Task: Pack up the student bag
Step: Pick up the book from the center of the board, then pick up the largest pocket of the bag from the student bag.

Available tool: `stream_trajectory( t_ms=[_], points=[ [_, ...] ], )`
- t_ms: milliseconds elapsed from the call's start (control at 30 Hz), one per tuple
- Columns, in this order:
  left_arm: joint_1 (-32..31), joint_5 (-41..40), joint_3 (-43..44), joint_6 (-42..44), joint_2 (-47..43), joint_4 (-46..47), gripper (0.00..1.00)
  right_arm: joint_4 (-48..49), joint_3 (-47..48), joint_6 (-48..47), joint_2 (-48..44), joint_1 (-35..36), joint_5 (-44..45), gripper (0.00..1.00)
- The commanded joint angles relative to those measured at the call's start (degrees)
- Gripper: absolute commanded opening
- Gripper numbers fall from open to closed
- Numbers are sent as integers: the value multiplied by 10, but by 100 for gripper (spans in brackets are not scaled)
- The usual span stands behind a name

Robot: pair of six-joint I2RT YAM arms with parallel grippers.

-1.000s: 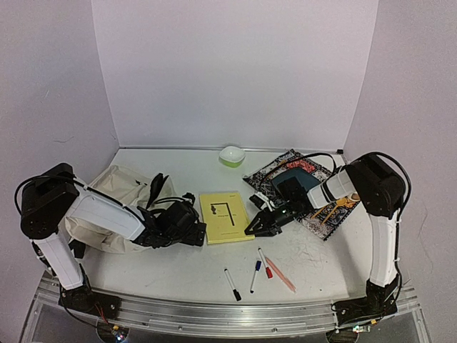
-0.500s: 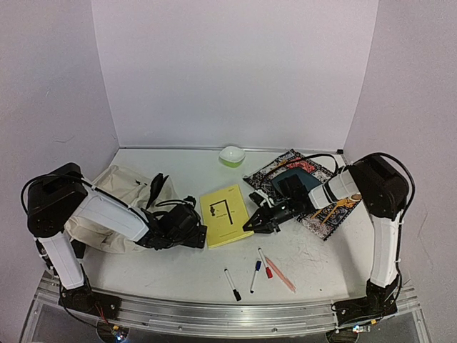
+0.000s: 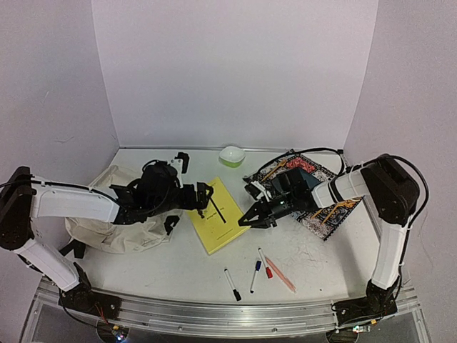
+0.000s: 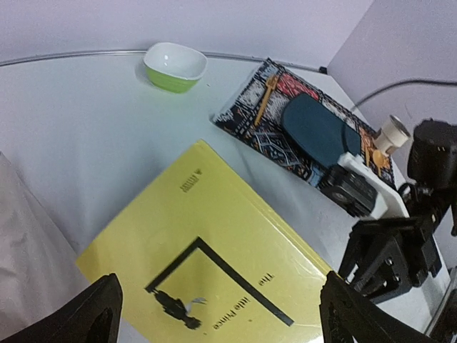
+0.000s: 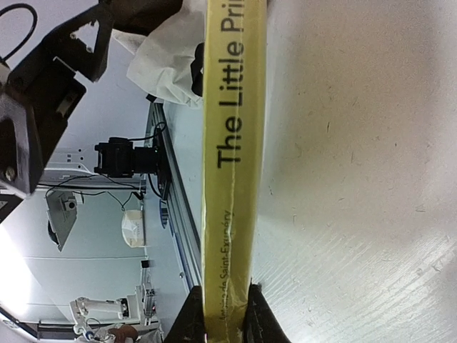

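Note:
The student bag (image 3: 107, 227) lies slumped at the left of the table, cream fabric with black straps; it also shows in the left wrist view (image 4: 25, 250) and the right wrist view (image 5: 168, 50). A yellow book (image 3: 220, 225), "The Little Prince", lies skewed between the arms. My right gripper (image 3: 250, 218) is shut on its spine edge (image 5: 232, 143), the black fingertips (image 5: 191, 318) pinching both covers. My left gripper (image 3: 191, 194) hovers over the book's left side, jaws wide open and empty (image 4: 225, 314), the cover (image 4: 214, 236) between the fingers.
A green and white bowl (image 3: 231, 154) (image 4: 175, 66) stands at the back. A patterned mat (image 3: 323, 214) with a dark blue flat thing (image 4: 318, 132) on it lies at the right. Markers (image 3: 232, 284) (image 3: 264, 263) and a pink pen (image 3: 278, 274) lie near the front edge.
My right gripper has shut on the book's edge and turned the book. The left arm has risen from beside the bag and swung back over the book, opening fully.

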Motion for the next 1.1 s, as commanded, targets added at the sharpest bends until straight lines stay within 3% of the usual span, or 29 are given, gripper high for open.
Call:
stream_trajectory(
  t_ms=[0,133,400,567,833,1067],
  points=[
    [54,83,43,-12,-21,-54,99,44,11,-10,-69,-9,-36,0],
    [103,165,38,-68,-21,-54,99,49,12,-4,-96,-15,-32,0],
    [158,249,-10,-154,-42,23,99,89,15,26,-133,-17,-38,0],
    [162,310,-28,-201,-36,94,98,193,-2,94,-142,-17,-51,0],
    [170,396,-70,-315,9,296,95,252,-2,138,-148,-17,-57,0],
    [170,437,-77,-374,55,417,83,327,-14,187,-132,-15,-63,0]
  ],
)
